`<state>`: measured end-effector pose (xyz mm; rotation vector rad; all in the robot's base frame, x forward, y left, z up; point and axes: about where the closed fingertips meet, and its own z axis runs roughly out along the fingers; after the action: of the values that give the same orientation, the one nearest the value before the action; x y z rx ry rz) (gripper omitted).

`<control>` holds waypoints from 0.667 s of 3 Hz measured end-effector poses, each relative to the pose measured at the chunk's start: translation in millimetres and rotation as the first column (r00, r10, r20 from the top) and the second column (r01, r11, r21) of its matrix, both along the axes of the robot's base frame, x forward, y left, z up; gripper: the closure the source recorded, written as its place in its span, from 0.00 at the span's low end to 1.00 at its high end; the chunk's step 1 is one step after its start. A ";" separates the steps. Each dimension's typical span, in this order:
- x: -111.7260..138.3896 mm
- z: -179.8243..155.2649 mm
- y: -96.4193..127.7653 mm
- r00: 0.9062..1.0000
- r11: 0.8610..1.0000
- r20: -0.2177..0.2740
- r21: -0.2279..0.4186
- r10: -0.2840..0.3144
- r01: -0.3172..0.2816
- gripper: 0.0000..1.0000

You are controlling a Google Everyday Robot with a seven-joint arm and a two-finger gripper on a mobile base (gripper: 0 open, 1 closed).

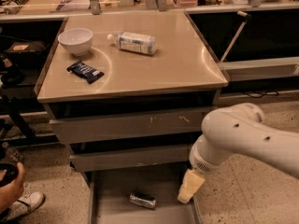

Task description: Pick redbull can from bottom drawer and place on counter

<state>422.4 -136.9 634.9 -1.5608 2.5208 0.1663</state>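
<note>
The redbull can (143, 199) lies on its side on the floor of the open bottom drawer (110, 204), near the middle. My gripper (189, 188) hangs from the white arm at the drawer's right edge, to the right of the can and apart from it. The counter (177, 64) is the beige-grey top of the cabinet above.
On the counter stand a white bowl (75, 40), a dark blue snack wrapper (85, 71) and a clear water bottle (132, 42) lying on its side. Two upper drawers (131, 125) are closed. A person's hand and shoe (18, 204) are at the lower left.
</note>
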 end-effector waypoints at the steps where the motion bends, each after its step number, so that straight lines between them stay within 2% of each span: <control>1: -13.4 -81.5 9.5 0.994 0.999 -0.096 0.023 -0.045 0.048 0.00; 2: -13.4 -80.9 9.4 0.994 0.999 -0.095 0.023 -0.045 0.047 0.00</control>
<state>409.0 -127.5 554.0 -1.5182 2.6133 0.2708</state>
